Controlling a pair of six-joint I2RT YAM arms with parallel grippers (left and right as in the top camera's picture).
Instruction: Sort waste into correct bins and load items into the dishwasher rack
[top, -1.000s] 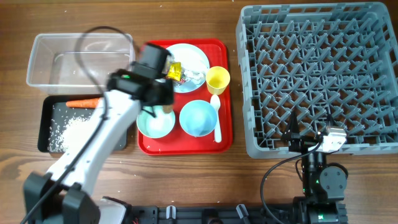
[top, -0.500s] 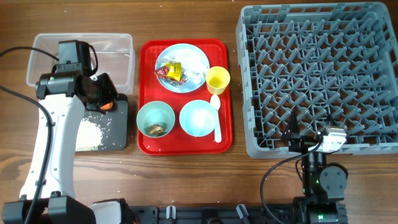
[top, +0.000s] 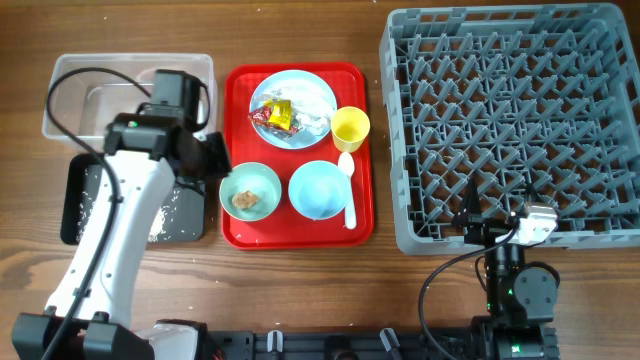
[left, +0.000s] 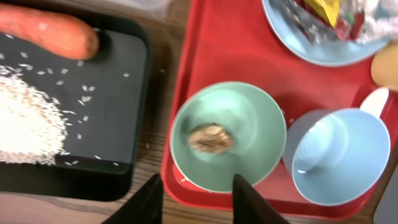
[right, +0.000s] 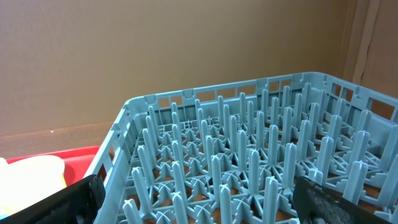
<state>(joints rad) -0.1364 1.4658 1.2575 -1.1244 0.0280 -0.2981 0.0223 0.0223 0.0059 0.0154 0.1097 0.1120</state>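
Left pincer (left: 198, 200): fingers part-way apart, nothing between them. It hangs over the seam where the black tray (left: 118, 74) meets the red tray (top: 232, 232), left of the desk's (top: 300, 290) centre. Right pincer (right: 196, 186): fingers wide apart, empty, at the rack's near wall about midway along. The left arm is far nearer to all the waste.

- dishwasher rack (top: 392, 130): right half of the desk, nothing loaded yet.
- red tray: desk centre, carries all the dishes.
- clear tub (top: 70, 90): far left corner.
- black tray: along the left edge, just nearer than the tub. It holds the carrot (left: 46, 34) at its far side and a heap of rice (left: 25, 124).
- plate (top: 318, 88): far end of the red tray, wrappers (top: 278, 115) lying on it.
- left bowl (left: 249, 124) and right bowl (left: 339, 155): side by side at the tray's near end. Whether the rims touch, cannot tell.
- cup (top: 350, 127) and spoon (top: 349, 200): along the tray's right side.
- brown lump (left: 210, 138): bottom of the left bowl, straight ahead of the left pincer and roughly centred on its gap. Oval, with the long axis running along the line joining the two fingers.

Judgement: a wrist turn would give a grip across the short side. The bowl wall rings the lump, so the approach should come from above. The black tray, the likely destination, lies just to the left.
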